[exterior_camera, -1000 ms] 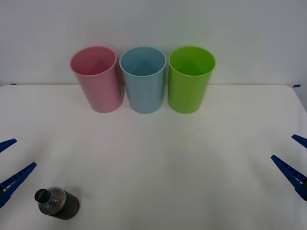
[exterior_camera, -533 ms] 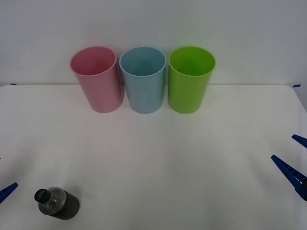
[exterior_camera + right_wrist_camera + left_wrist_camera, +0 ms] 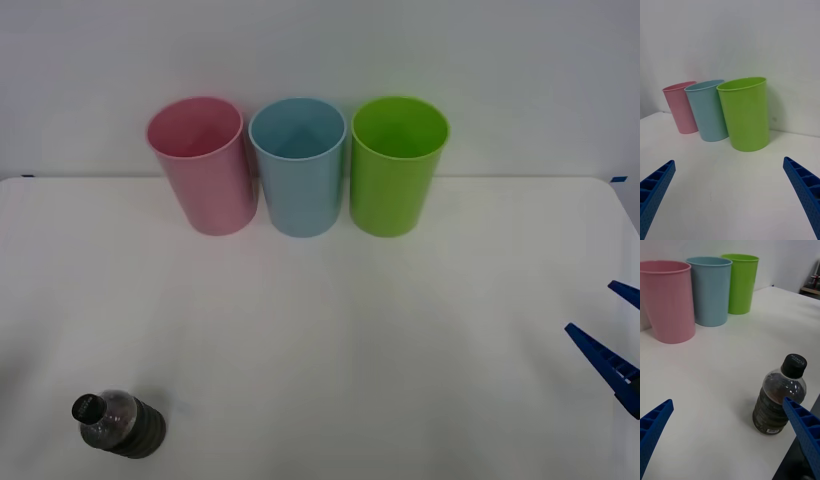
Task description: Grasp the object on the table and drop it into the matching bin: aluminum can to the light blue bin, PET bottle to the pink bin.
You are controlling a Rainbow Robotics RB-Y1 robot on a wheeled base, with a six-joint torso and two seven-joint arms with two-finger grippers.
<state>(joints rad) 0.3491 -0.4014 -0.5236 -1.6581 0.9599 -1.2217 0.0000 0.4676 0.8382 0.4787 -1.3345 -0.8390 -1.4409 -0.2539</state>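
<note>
PET bottle stands upright at the table's near-left corner, ungrasped. My left gripper is spread wide, still off to the left of the bottle, lining up a grab. My right gripper waits spread at the right edge. Pink bin stands leftmost in the far row, the drop target.

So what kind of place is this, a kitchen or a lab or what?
Probably a lab test bench, not a kitchen: a plain white table against a bare wall, holding just three coloured bins, the pink bin among them, and one small PET bottle.
</note>
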